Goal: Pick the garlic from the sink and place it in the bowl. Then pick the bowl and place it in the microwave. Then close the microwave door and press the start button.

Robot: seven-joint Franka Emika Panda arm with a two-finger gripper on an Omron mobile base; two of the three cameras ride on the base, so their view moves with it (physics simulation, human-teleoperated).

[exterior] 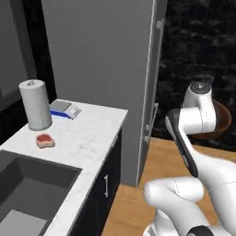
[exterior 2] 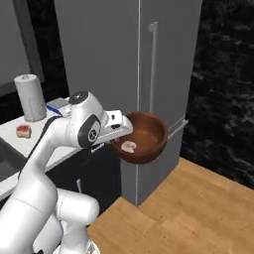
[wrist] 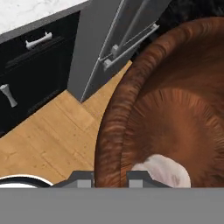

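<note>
Carrying the bowl (exterior 2: 144, 136) by its rim, the hand (wrist: 110, 177) grips it with the garlic (exterior 2: 129, 146) inside; keep it level toward the microwave.

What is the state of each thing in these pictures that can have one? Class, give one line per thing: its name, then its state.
Bowl: lifted off the counter, held in the air by its rim, roughly upright.
Garlic: lying inside the bowl.
Pincer: closed on the bowl's rim.
Fridge doors: shut.
Paper towel roll: standing upright on the counter.
Red-and-white block: lying on the counter.
Sink: nothing visible in the part shown.
</note>
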